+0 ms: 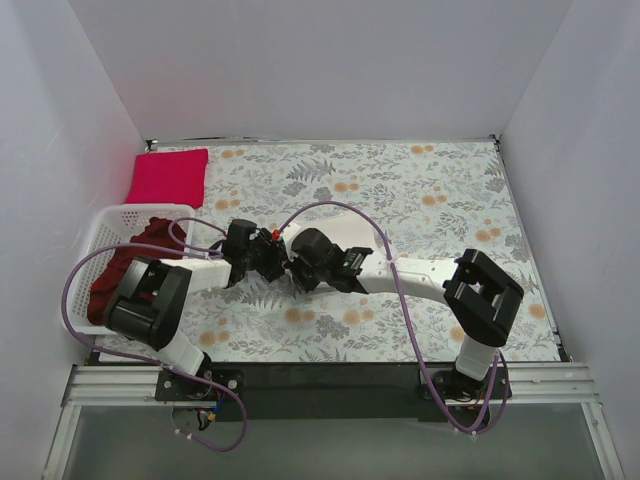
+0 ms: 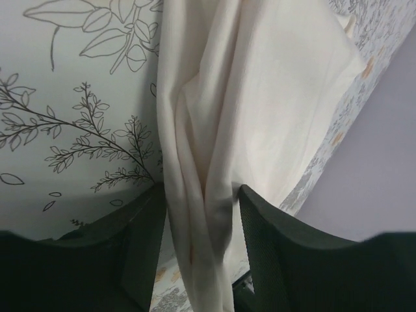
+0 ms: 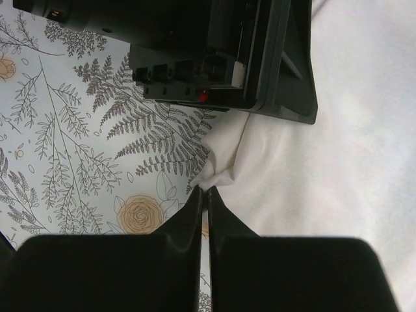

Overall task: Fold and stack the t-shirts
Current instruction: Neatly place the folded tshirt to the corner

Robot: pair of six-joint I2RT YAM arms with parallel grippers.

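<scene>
Cream-white t-shirt (image 1: 350, 234): soft, limp, light cloth, lying on the floral table cloth (image 1: 440, 200) well right of the basket (image 1: 104, 222). Left gripper (image 2: 200, 196) clasps a bunched fold. Right gripper (image 3: 203, 195) is clenched at a hem corner; whether it has caught cloth is unclear. The shirt will likely sag, so it is best taken at two hem corners.

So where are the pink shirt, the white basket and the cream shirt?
pink shirt (image 1: 168, 176), top view, middle of the folded cloth.
white basket (image 1: 112, 222), top view, far left lattice wall.
cream shirt (image 2: 260, 97), left wrist view, smooth stretch right of the bunched fold.
</scene>
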